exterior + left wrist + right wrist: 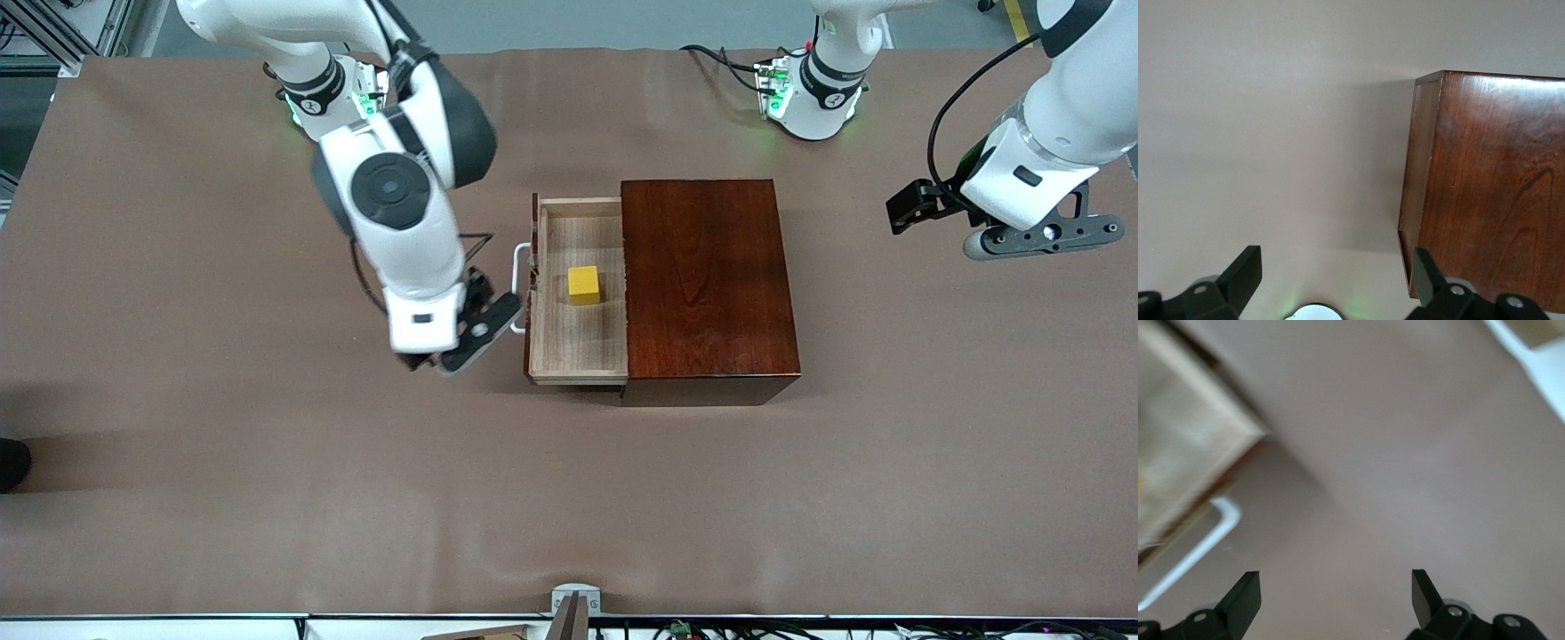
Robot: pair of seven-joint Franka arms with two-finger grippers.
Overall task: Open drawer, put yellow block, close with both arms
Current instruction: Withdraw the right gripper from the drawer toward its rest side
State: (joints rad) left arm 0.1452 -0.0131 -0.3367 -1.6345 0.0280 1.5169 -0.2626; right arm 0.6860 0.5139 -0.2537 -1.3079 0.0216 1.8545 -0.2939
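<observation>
A: Front view first. What's the drawer [578, 293] doing?

B: Pulled out of the wooden box [707, 284] toward the right arm's end of the table. Pale tray showing, white handle [518, 289] on its front.

A: Yellow block [584, 284]?

B: Inside the drawer, sitting flat on the tray floor, roughly mid-tray, not touching the walls.

A: Right gripper [449, 356]?

B: High over the tablecloth [222, 462], just beside the handle, on the side nearer the front camera. Front view hides the fingertips under the hand. Right wrist view shows both fingers [1245, 593] spread wide with nothing between them, only brown cloth. The handle [1198, 543] and a corner of the drawer [1191, 453] show in that view, blurred.

A: Touching the handle?

B: Can't tell from the front view; in the wrist view the fingers are clear of it.

A: Left gripper [916, 206]?

B: Up in the air over the left arm's end of the table, well apart from the box. That arm waits. Left wrist view: fingers [1245, 273] spread apart, empty, with the box [1491, 180] seen from its closed end.

A: Anything else?

B: Both arm bases at the top edge, green lights on.
</observation>
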